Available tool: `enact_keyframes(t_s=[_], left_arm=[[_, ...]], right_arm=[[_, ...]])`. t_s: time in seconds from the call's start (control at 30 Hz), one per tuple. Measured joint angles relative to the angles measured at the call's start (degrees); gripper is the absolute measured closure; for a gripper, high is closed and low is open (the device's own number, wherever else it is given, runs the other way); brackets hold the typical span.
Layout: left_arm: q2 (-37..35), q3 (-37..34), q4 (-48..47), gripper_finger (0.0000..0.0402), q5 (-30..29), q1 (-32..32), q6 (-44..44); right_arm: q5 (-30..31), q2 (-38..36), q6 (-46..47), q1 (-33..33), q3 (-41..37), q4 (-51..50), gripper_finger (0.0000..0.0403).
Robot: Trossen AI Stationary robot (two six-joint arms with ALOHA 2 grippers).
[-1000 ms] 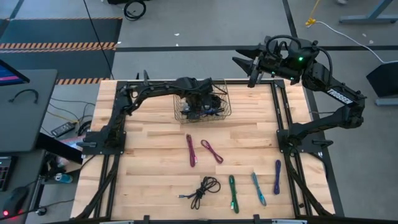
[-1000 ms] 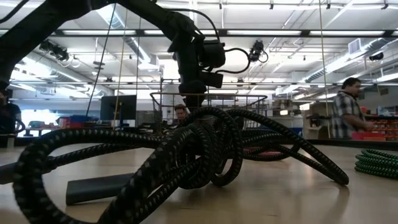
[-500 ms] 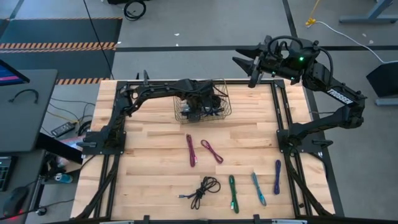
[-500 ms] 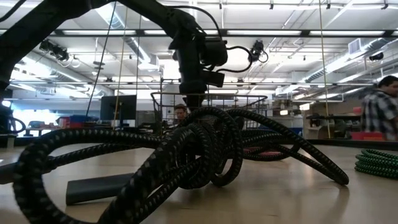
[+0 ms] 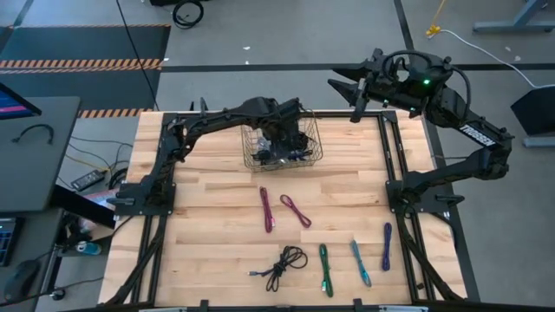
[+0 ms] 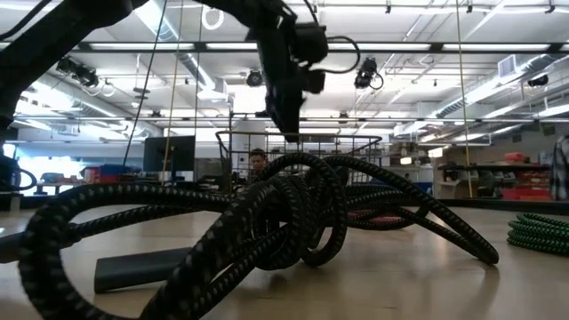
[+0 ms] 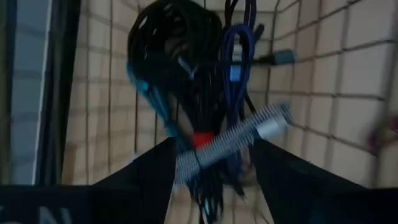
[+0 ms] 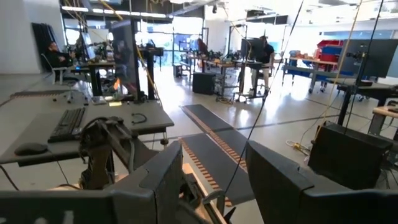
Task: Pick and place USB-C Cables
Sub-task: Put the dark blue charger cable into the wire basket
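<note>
Wire-mesh basket (image 5: 282, 143) is sitting at the far side of the wooden worktop (image 5: 208, 217), and the left gripper (image 5: 279, 137) is hanging right over it. In the left wrist view its two dark fingers (image 7: 146, 171) are standing apart, jaws clearly spread, with nothing pinched between them. A grey braided cable (image 7: 233, 140) is lying tilted across the gap just past the fingertips, on top of the pile, and I can't tell whether it's touching either finger.

Inside the basket, a tangle of USB-C cables (image 7: 186, 81) is piled up: mostly black, plus a blue one (image 7: 239, 56) and a teal one (image 7: 149, 93), all resting on the mesh floor.

Out on the open worktop more cables are lying loose, well apart from either gripper: two magenta ones (image 5: 267, 209) near the middle, a coiled black one (image 5: 284, 263) toward the near edge, then a green one (image 5: 324, 269), a light blue one (image 5: 360, 262) and a purple one (image 5: 387, 246) in a row to the right.

The right gripper (image 5: 354, 94) is waiting off past the far right corner of the worktop, up in the air, jaws parted and holding nothing.
</note>
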Motion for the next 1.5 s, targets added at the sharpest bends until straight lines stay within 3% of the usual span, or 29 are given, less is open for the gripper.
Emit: enact_keyframes(t_s=[0.17, 0.33, 0.63, 1.03, 1.27, 1.5], left_arm=[[-0.02, 9.33, -11.59, 0.0191, -1.10, 0.32, -0.23], [-0.29, 16.48, -21.94, 0.0200, -4.99, 2.33, 0.13], [-7.74, 14.15, -24.30, 0.0202, -6.78, 6.00, -2.64], [-16.76, 14.17, -24.34, 0.0202, -11.72, 8.08, -6.71], [-17.97, 14.19, -24.34, 0.0202, -11.66, 7.61, -6.62], [-17.79, 14.19, -24.34, 0.0202, -11.29, 7.32, -4.47]], right_arm=[[-3.52, -3.21, 2.62, 0.00, 0.02, -3.83, 0.0221], [-4.24, -5.88, 8.10, 1.74, 0.04, -14.70, 0.0223], [-5.77, -4.11, 28.48, 11.43, 0.04, -41.21, 0.0230], [-7.17, 9.70, 52.84, 27.25, -0.14, -68.22, 0.0230], [-7.60, 13.73, 68.01, 37.51, -8.22, -60.97, 0.0230], [-11.73, 13.98, 92.76, 49.50, -17.59, -57.60, 0.0229]])
